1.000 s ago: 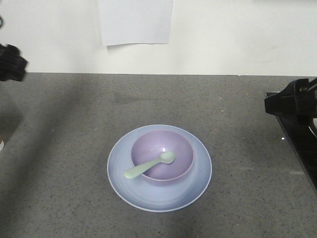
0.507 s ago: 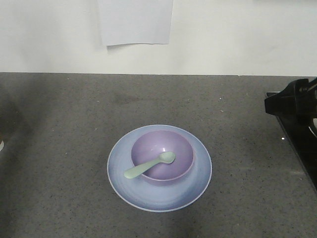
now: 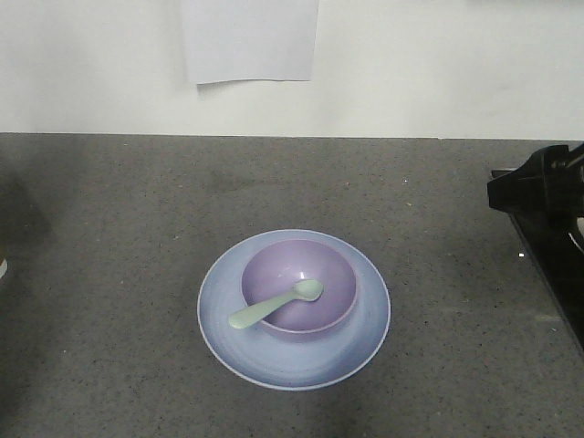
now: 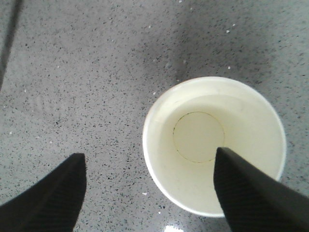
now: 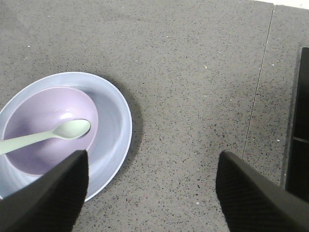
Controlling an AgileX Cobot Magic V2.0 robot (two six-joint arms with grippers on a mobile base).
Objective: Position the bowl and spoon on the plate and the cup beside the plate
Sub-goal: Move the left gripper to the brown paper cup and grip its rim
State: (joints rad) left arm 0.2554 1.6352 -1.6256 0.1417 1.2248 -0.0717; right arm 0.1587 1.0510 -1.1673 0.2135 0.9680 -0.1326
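Left arm gone from front view | left gripper straddles cup rim

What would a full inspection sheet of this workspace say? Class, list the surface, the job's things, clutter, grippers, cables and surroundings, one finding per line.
Surface: dark grey speckled table, with a seam line visible in the right wrist view.
Plate: pale blue plate, near the table's middle.
Bowl: lavender bowl sits on the plate.
Spoon: mint-green spoon lies in the bowl, handle over its rim.
Cup: paper cup upright, empty, far from the plate, not yet beside it.
Clutter: nothing seen.
Left gripper: open, over the cup, one finger above its mouth.
Right gripper: open, holding nothing.
Cables: nothing seen.
Surroundings: white wall with a paper sheet; black equipment at the table's right edge.
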